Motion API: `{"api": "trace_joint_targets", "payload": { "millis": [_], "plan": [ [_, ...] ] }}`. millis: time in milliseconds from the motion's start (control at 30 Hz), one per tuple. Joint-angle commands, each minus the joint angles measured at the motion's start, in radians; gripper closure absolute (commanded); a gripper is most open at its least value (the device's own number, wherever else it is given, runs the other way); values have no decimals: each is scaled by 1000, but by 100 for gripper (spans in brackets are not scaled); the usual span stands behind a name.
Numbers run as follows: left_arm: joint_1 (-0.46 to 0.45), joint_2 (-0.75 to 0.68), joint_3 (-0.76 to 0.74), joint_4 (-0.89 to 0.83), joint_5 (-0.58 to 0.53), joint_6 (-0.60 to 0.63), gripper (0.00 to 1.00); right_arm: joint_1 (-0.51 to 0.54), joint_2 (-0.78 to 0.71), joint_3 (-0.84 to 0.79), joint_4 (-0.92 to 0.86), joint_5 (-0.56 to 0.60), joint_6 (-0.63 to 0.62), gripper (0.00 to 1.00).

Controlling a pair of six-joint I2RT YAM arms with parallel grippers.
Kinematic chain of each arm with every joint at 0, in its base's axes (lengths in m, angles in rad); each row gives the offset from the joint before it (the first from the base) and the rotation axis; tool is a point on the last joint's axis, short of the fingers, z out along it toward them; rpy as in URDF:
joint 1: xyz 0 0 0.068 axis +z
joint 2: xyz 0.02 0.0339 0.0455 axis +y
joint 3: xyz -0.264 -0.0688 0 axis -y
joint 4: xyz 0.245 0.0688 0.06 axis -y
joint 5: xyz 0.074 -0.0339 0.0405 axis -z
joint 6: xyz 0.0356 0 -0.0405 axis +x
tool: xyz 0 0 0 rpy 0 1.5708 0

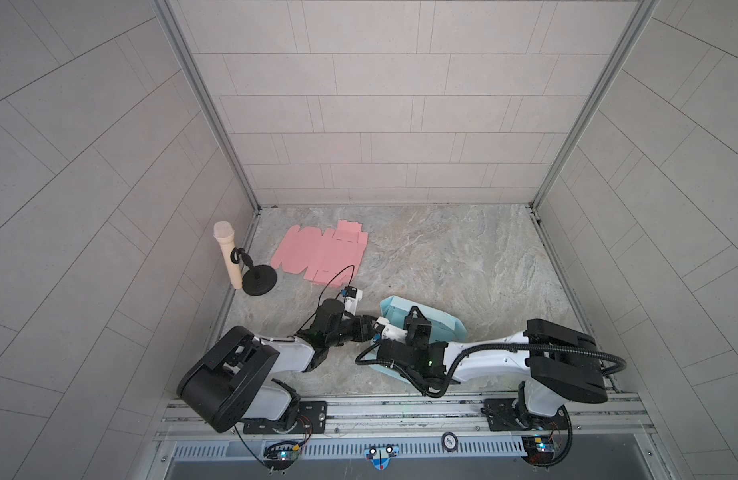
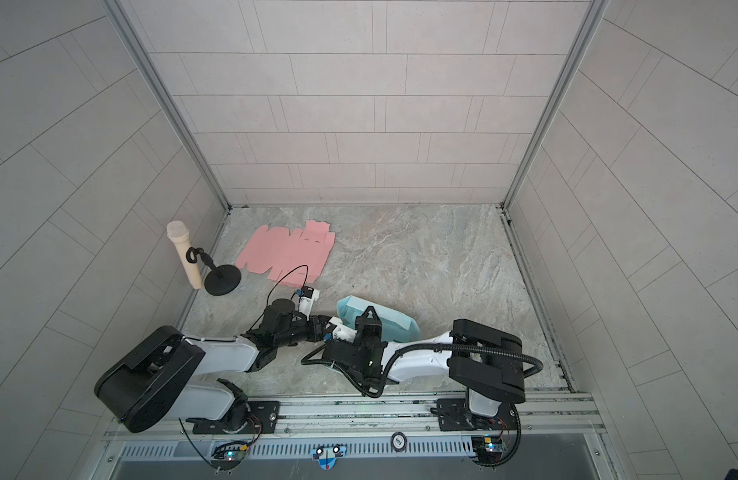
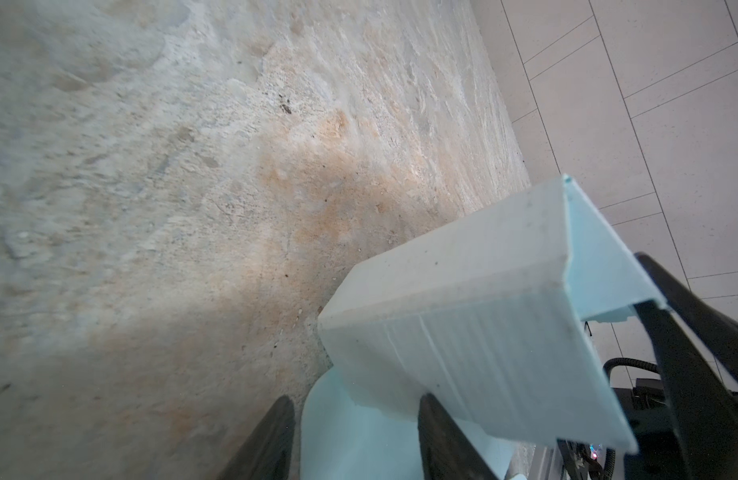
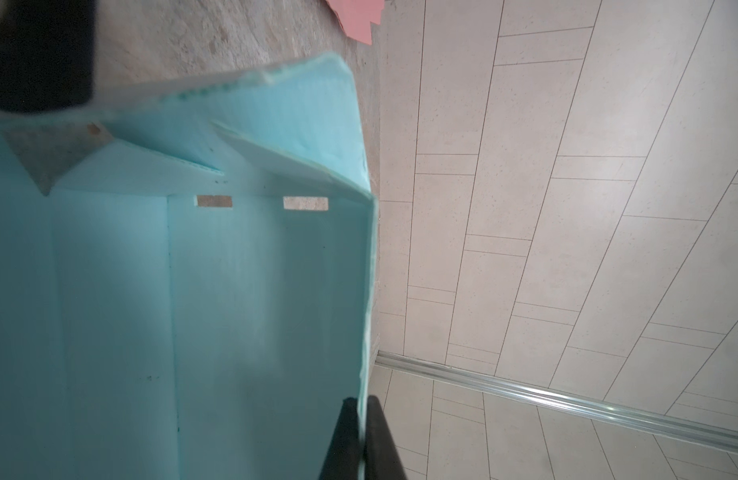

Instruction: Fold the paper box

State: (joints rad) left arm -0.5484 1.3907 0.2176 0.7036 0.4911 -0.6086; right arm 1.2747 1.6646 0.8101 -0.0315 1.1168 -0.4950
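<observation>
Pinching the blue paper box [image 4: 234, 291] at bottom middle, the right gripper [image 4: 361, 401] holds tight; the left gripper [image 3: 355, 399] stands wide, loose.

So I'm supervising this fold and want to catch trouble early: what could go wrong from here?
The right gripper pinches only a thin wall edge of the blue box; it might slip or crease. The left gripper stands open around a flap, so the folded side may spring back. Both grippers crowd together and could bump.
</observation>
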Motion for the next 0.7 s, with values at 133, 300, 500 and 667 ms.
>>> {"api": "trace_joint_targets", "payload": {
  "millis": [133,300,500,667],
  "plan": [
    [-5,5,-2,66,-22,32,47,9,0,-12,-3,11,-11,100],
    [-6,-3,-27,99,-15,23,46,-20,-71,-10,-46,-70,55,100],
    [-5,-20,-32,111,-15,26,44,-56,-139,-1,-86,-135,90,100],
    [-5,-13,-25,147,7,20,43,-61,-126,6,-97,-142,103,100]
  ]
}}
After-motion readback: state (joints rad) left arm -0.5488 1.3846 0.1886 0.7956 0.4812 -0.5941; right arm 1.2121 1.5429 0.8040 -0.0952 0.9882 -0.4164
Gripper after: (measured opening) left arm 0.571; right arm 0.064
